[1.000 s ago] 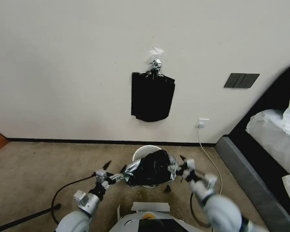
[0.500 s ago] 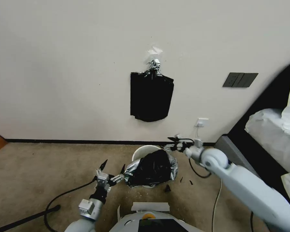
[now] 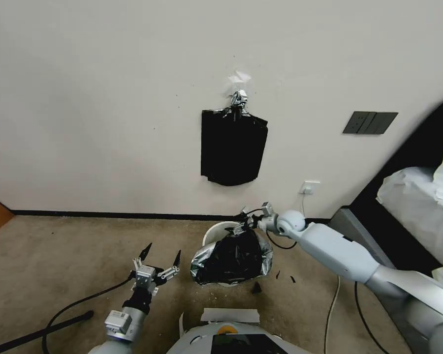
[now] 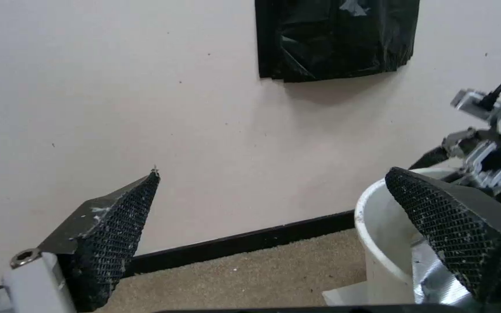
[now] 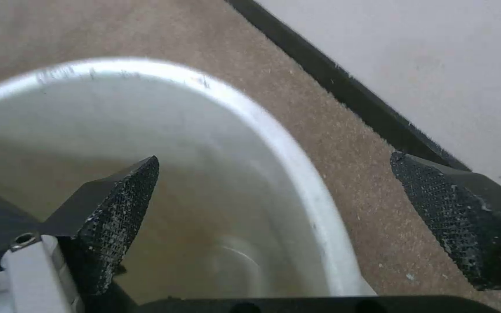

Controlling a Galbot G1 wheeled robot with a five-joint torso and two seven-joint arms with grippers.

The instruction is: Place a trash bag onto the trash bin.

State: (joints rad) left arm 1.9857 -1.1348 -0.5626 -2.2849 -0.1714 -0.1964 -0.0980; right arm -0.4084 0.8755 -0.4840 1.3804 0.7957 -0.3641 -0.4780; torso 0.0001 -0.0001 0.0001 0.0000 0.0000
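The left gripper (image 3: 161, 256) hung low over the carpet (image 3: 59, 255), released, its fingers spread wide and holding nothing, a little apart from the bin. Next to it on the floor stood the trash bin (image 3: 215, 233), close to the wall (image 3: 108, 98), with the trash bag (image 3: 231, 256) draped over its near rim, glossy and crumpled, leaving the far part of the mouth bare. The right gripper (image 3: 243, 224) reached over the bin's far rim, jaws apart and empty, one fingertip (image 5: 120, 204) inside the bin, the other outside. Above, a bundle of black bags (image 3: 233, 146) hung on the wall.
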